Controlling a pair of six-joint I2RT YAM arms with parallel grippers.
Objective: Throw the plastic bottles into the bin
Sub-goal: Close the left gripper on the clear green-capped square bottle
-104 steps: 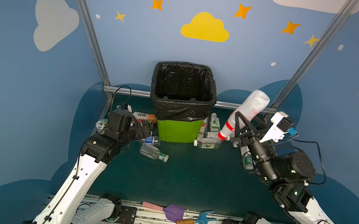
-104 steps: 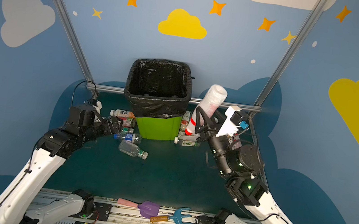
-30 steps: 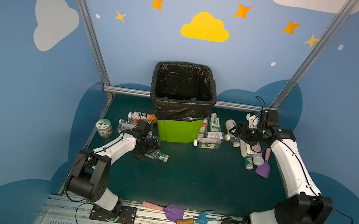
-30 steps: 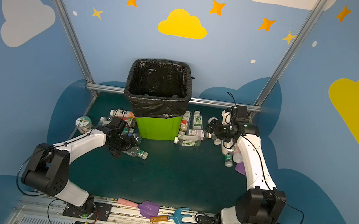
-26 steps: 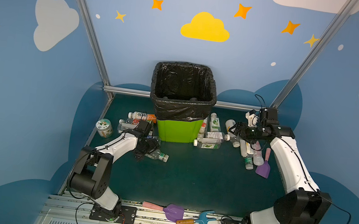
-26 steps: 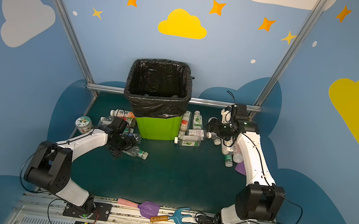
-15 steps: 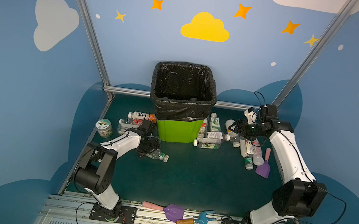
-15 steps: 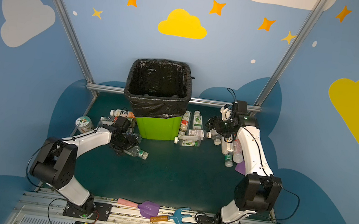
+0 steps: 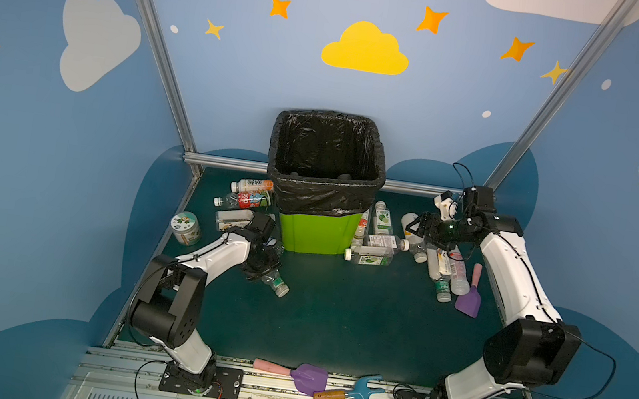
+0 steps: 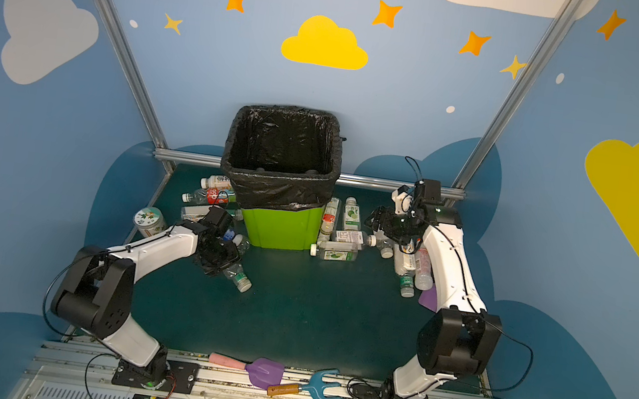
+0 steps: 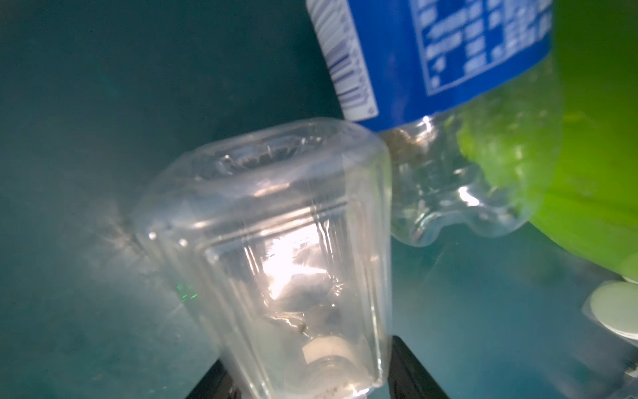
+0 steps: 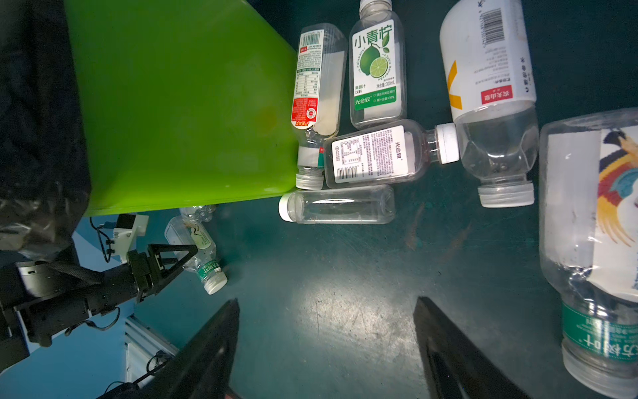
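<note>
The lime-green bin (image 9: 318, 229) with its black bag stands at the back centre. Just left of it my left gripper (image 9: 264, 269) is down at the floor. In the left wrist view its fingers press both sides of a clear bottle (image 11: 276, 241) with a green neck label (image 9: 276, 284). A blue-labelled bottle (image 11: 431, 51) lies against the bin. My right gripper (image 12: 326, 300) hangs open and empty over bare floor, beside several plastic bottles (image 12: 376, 155) right of the bin. More bottles (image 9: 246, 199) lie left of the bin.
A squat jar (image 9: 185, 227) stands by the left wall. A purple shovel (image 9: 468, 300) lies beside the right arm. Another shovel (image 9: 307, 377) and a blue fork (image 9: 364, 391) rest on the front rail. Blue walls close in on three sides.
My left gripper is closing round the clear bottle. The right gripper, which held a white bottle up by the bin seconds ago, is now low, open and empty.
</note>
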